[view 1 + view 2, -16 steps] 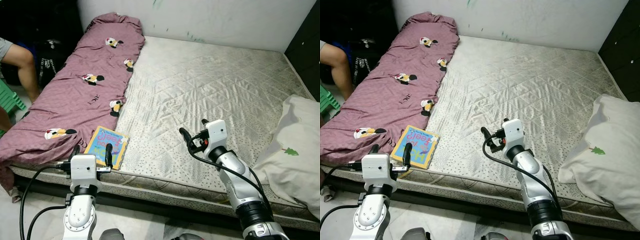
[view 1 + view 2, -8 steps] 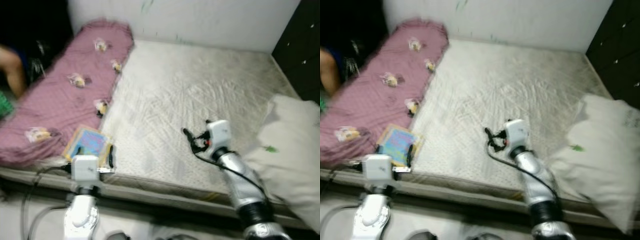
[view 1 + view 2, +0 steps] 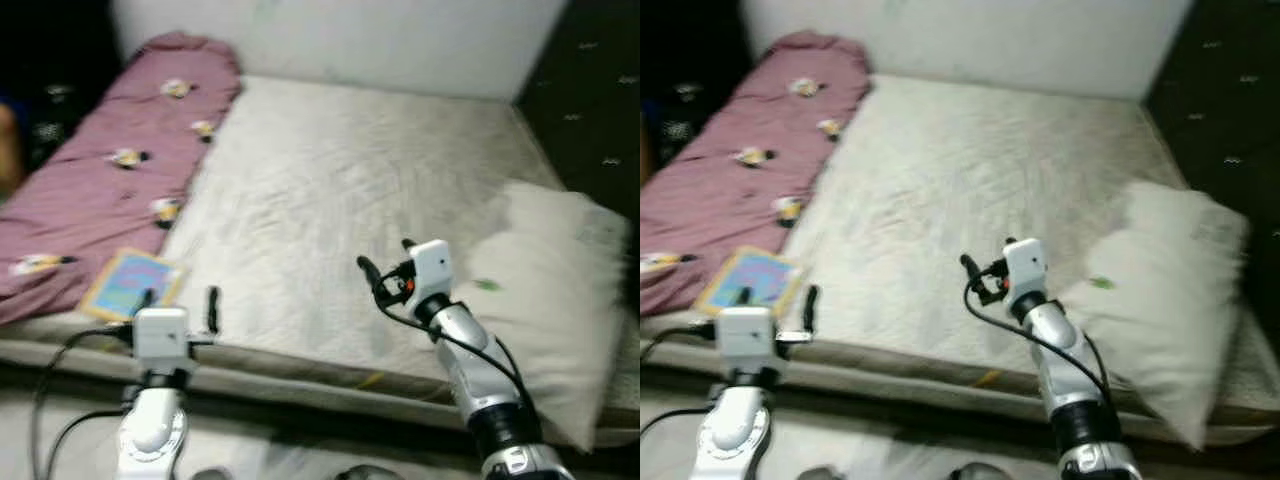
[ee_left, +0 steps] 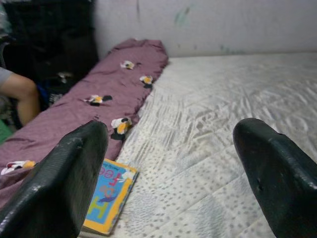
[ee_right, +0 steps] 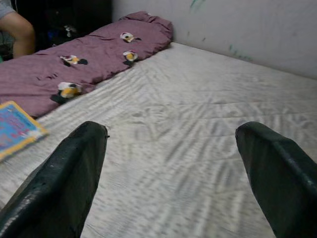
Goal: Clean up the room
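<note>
Book [image 3: 128, 284], your colourful stray item, lies flat at the lower left of the frame on the mattress [image 3: 330, 190] edge, touching the purple blanket [image 3: 110, 160] above it. Just right of it your left tool [image 3: 180, 303] hovers spread wide, holding nothing. Centre frame, your right tool [image 3: 384, 262] is equally agape and empty. At right lies a white pillow [image 3: 550, 290].

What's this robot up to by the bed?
It stands at the edge of a bare mattress, holding nothing. The left pincer is open beside a colourful book near the mattress edge; the right pincer is open over the middle of the mattress. A maroon blanket lies along the robot's left side of the bed, a white pillow on its right. Nothing is picked up yet.
</note>
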{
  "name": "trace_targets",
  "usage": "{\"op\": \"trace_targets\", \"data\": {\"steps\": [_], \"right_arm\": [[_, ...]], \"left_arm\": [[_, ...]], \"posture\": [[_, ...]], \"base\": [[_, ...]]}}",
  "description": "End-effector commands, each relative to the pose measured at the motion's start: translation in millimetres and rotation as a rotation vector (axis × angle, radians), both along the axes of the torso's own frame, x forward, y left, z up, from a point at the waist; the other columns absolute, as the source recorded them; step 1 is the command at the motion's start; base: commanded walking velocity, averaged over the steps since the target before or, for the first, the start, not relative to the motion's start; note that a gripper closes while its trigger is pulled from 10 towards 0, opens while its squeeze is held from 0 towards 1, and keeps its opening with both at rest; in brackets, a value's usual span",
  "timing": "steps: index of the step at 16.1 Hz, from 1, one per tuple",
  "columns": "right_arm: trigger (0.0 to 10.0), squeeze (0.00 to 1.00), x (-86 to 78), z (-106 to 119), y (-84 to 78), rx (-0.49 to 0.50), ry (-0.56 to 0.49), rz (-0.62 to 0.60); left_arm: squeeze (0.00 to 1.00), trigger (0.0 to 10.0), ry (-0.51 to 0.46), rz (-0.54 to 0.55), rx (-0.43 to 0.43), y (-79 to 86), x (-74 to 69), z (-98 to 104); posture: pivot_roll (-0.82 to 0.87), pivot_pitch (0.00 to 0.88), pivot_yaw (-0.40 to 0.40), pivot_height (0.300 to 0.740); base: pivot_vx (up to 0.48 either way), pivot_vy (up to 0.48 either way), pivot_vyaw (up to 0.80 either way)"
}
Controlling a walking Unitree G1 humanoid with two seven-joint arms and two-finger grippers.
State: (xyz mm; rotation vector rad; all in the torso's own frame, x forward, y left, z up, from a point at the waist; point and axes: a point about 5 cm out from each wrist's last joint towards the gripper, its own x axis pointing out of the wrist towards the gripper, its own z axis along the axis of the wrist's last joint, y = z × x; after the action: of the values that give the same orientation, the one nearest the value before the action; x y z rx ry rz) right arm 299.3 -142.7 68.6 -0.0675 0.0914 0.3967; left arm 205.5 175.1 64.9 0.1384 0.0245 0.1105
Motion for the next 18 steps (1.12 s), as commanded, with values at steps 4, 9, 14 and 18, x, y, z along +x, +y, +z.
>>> {"op": "trace_targets", "data": {"steps": [4, 9, 14, 18], "right_arm": [[10.0, 0.0, 1.8, 2.0, -5.0, -0.017, -0.009, -0.015], [10.0, 0.0, 1.6, 1.9, -6.5, -0.02, -0.012, -0.019], [10.0, 0.0, 2.2, 2.2, -7.3, -0.022, -0.013, -0.018], [10.0, 0.0, 1.9, 2.1, -7.6, -0.021, -0.011, -0.023]], "left_arm": [[0.0, 10.0, -0.021, -0.051, -0.034, -8.9, -0.1, 1.8], [0.0, 10.0, -0.024, -0.065, -0.044, -11.2, 0.0, 1.9], [0.0, 10.0, -0.028, -0.072, -0.045, -11.6, 0.3, 1.6], [0.0, 10.0, -0.024, -0.069, -0.047, -11.8, -0.3, 1.0]], "posture": [[0.02, 0.0, -0.027, 0.74], [0.01, 0.0, -0.026, 0.74], [0.01, 0.0, -0.03, 0.74], [0.01, 0.0, -0.027, 0.74]], "base": [[0.0, 0.0, 0.0], [0.31, 0.0, 0.0], [0.345, 0.0, 0.0], [0.365, 0.0, 0.0]]}}
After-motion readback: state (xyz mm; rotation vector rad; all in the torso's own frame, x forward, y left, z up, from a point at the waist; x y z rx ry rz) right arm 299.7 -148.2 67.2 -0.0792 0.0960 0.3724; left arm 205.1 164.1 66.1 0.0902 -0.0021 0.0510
